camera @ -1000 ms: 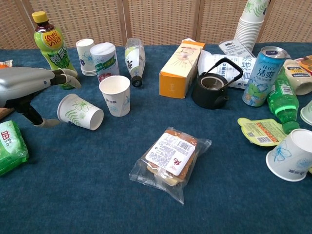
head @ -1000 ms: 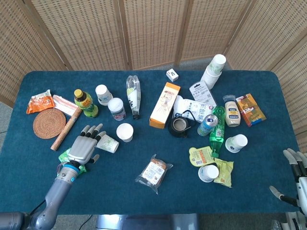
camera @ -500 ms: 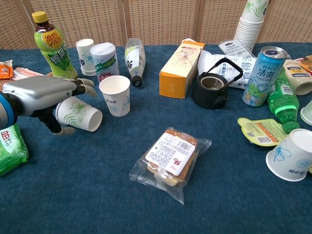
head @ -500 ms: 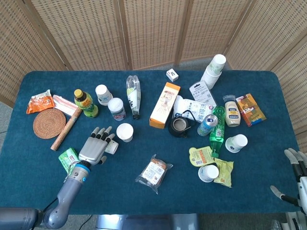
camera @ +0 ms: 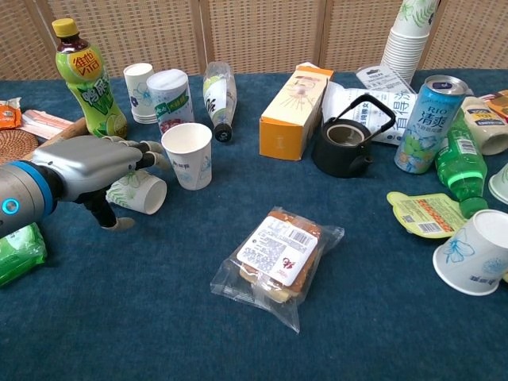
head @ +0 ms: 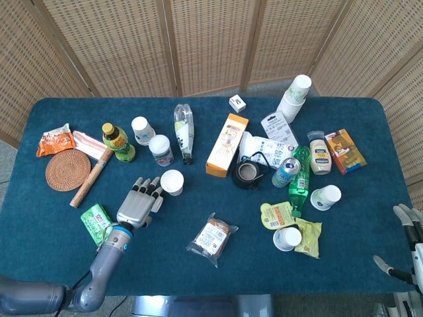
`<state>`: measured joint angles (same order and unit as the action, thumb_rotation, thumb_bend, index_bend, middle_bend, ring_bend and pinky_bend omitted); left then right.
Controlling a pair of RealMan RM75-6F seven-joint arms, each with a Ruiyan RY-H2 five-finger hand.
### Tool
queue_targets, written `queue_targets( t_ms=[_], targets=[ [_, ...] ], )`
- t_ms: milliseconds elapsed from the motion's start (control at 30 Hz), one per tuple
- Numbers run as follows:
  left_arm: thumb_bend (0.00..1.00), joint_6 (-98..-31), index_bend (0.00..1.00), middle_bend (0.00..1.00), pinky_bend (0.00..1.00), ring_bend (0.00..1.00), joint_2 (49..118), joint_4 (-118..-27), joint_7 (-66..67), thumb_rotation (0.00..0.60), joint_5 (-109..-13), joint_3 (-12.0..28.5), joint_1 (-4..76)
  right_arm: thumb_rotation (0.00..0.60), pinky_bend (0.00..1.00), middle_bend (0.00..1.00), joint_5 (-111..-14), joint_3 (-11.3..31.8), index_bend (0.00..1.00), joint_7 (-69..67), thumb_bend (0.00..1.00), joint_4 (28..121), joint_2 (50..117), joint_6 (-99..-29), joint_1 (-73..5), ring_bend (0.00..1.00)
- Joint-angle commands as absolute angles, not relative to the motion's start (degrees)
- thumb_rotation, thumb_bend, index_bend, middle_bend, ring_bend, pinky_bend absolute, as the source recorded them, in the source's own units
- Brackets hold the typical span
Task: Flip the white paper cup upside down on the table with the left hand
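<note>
The white paper cup (camera: 139,193) lies on its side beside an upright cup (camera: 188,154). We see that our left hand (camera: 94,167) has moved over it, fingers arched around, not yet clearly gripping.

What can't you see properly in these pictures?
- Lying paper cup: the left hand covers most of it in the head view, so contact is unclear.
- Right hand: cut off by the head view's edge, absent from the chest view.
- Bottle labels: too small in the head view.
</note>
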<state>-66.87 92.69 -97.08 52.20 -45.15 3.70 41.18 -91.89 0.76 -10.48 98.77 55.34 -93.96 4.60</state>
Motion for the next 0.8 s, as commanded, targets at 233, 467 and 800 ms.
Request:
queue_targets(
  t_ms=[233,467,800],
  targets=[
    [0.35,-68.96,0.26,0.15,0.04,0.04,94.33,-95.45,52.82,0.600,-46.02,3.56,41.29,0.600,0.00,0.00,-91.87,0.73,0.00,-10.95,0.08,98.62,55.20,-93.85,4.55,0.00],
    [0.35,-69.97,0.33,0.22,0.09,0.11,94.82,-94.96,54.08,0.600,-45.74,3.42,41.29,0.600,0.00,0.00,-92.08,0.60,0.00,-10.98,0.08,98.69,55.21,-93.68,4.47,0.00],
    [0.35,-70.51,0.36,0.25,0.11,0.14,92.11,-99.59,46.05,0.600,-49.39,4.12,38.85,0.600,0.00,0.00,-92.14,0.50,0.00,-10.88,0.08,98.72,55.25,-93.52,4.41,0.00]
  ],
)
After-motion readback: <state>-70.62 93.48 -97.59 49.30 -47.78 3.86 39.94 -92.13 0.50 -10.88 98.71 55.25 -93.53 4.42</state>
